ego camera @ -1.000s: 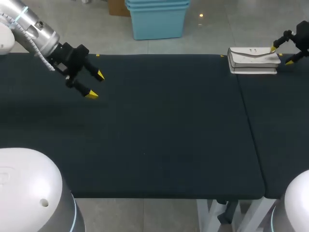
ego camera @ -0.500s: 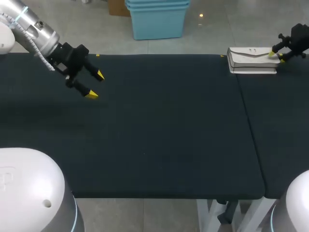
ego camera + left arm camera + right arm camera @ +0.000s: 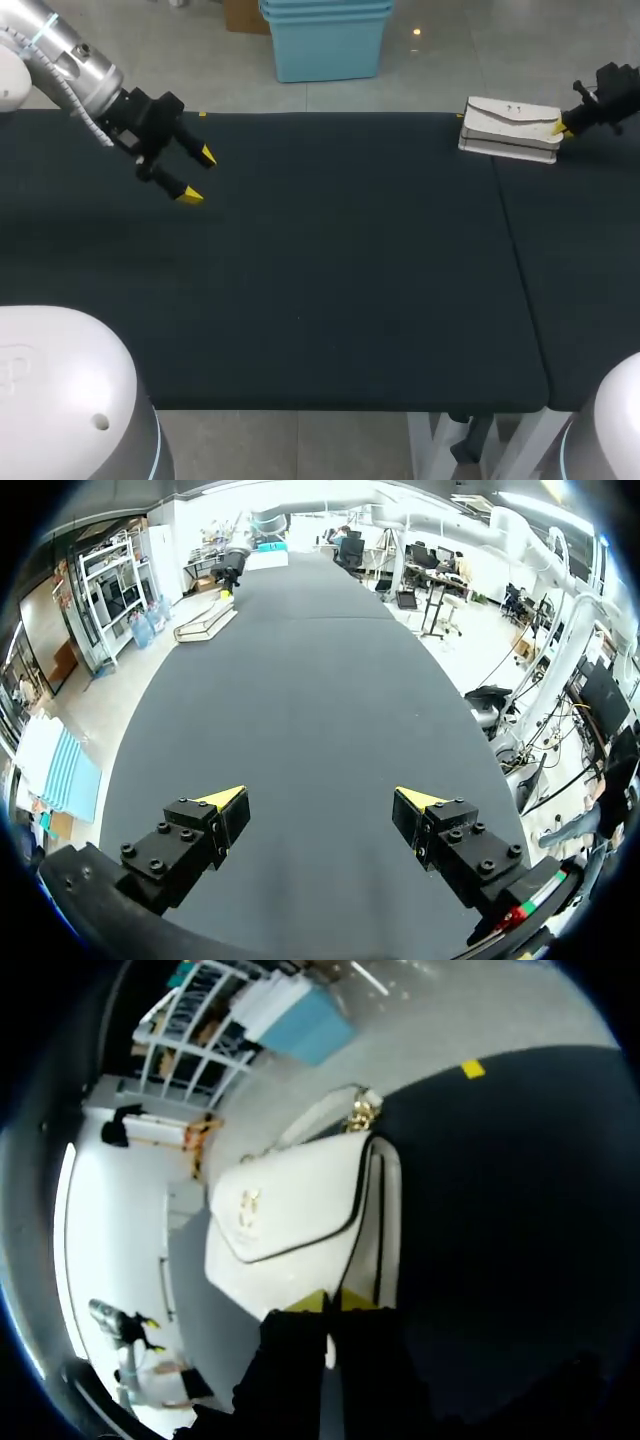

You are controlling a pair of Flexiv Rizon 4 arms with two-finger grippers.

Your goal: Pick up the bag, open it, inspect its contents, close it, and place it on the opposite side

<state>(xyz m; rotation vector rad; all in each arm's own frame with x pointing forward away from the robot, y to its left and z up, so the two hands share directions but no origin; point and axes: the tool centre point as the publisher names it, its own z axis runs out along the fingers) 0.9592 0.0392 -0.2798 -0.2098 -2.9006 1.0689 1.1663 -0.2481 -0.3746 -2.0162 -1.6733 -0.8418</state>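
White bag (image 3: pixel 508 130) on desk (image 3: pixel 330 260) at far right, right hand (image 3: pixel 562 128) clamped on its end; left hand (image 3: pixel 197 176) apart above desk's far left side; small gold emblem (image 3: pixel 247 1203) on flap, too small to read.

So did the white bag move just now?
Yes. The white bag shifted toward the left arm's side and tilted, reaching further past the seam between the tables, pinched by the right gripper.
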